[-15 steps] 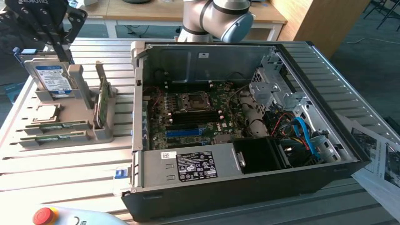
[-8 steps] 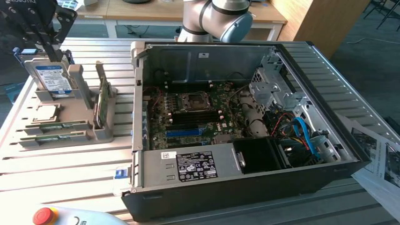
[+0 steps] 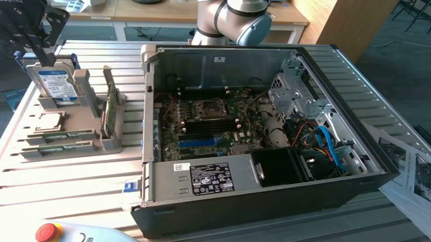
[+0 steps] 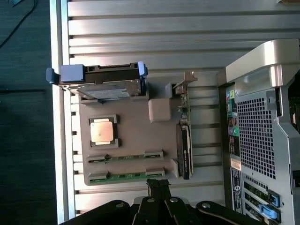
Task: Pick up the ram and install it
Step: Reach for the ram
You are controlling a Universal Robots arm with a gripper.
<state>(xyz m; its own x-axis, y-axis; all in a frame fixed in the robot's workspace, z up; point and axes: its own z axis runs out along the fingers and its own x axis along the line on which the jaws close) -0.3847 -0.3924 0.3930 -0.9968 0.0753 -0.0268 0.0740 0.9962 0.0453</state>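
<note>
Slatted table (image 3: 67, 186): parts tray (image 3: 81, 120) at the exterior view's left, open computer case (image 3: 269, 214) right
Gripper (image 3: 44, 55) hangs closed and empty over the tray's ram side; the ram (image 3: 57, 136) lies flat in a tray slot below it, long axis toward the case

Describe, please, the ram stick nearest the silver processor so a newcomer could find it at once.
On the exterior view's left of the open black computer case, a grey plastic holder tray sits on the slatted table. The long, thin green ram stick lies flat beside the square silver processor; a similar second green stick lies parallel on its other side, farther from the processor.
</note>
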